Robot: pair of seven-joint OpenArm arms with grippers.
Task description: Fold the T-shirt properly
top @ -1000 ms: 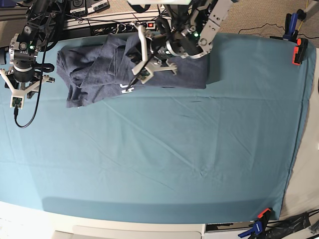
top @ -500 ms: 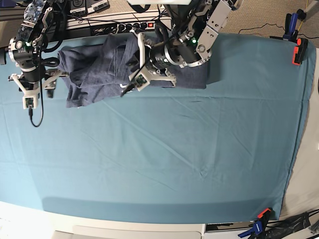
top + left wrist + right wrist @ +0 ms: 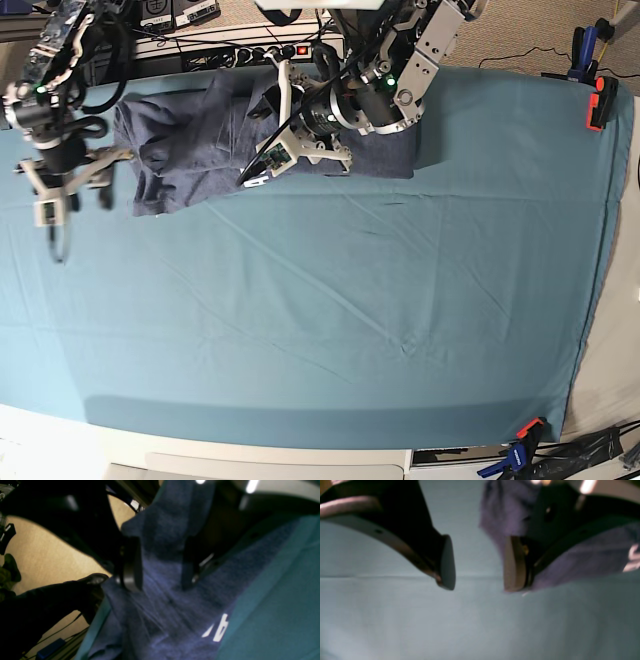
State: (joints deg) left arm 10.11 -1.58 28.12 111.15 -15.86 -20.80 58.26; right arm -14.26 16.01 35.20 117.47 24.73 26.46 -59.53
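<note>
The T-shirt (image 3: 200, 140) is seen bunched at the far edge of the tabletop (image 3: 350, 320), partly folded, with several overlapping layers and a sliver of white lettering (image 3: 220, 630) exposed along its near edge. It lies on the teal cloth (image 3: 450, 250), close to the back rim.

The left gripper (image 3: 285, 135) is positioned over the middle of the shirt. In the left wrist view its fingers (image 3: 130, 565) are shown apart, with fabric visible between and below them; no fold is seen pinched. Whether the fingertips touch the fabric cannot be told because of blur.

The right gripper (image 3: 65, 185) is held beside the shirt's outer end, over bare cloth. In the right wrist view its fingers (image 3: 447, 562) are shown apart and nothing is held; a shirt edge (image 3: 500, 517) is seen just behind one finger.

The fold is judged incomplete: the outer end is rumpled and the layers are not squared.

Risks from this state:
- If only the top layer is gripped, the layers below may be dragged unevenly and the crease lost.
- If the cloth is caught together with the shirt, the covering may be lifted and the whole garment shifted.
- Because the shirt lies near the back rim, a pull away from the operator side may carry fabric off the tabletop toward the cables (image 3: 220, 55).
- If both arms converge on the middle, a collision may be caused.
</note>
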